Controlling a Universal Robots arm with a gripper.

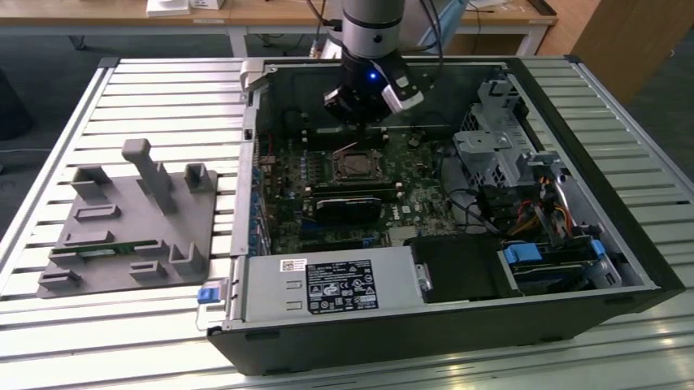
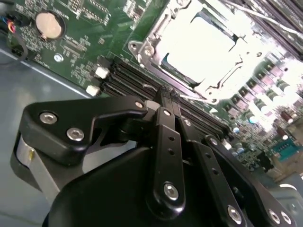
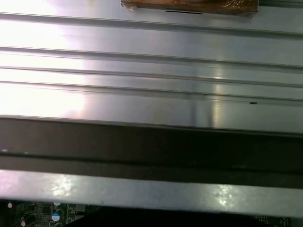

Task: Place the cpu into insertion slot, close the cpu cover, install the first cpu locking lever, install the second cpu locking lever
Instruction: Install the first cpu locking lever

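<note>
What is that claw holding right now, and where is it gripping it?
Nothing that shows. The gripper is shut with nothing visible between its fingertips, which are near the edge of the cpu cover.

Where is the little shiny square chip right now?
In the second wrist view the cpu sits in the insertion slot on the green circuit board, just beyond the gripper, beside the long black memory slots.

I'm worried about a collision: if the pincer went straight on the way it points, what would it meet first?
Probably the near edge of the cpu cover, just past the memory slots; the pincer points at that seam on the board. Depth is unclear, so the slots could come first.
</note>
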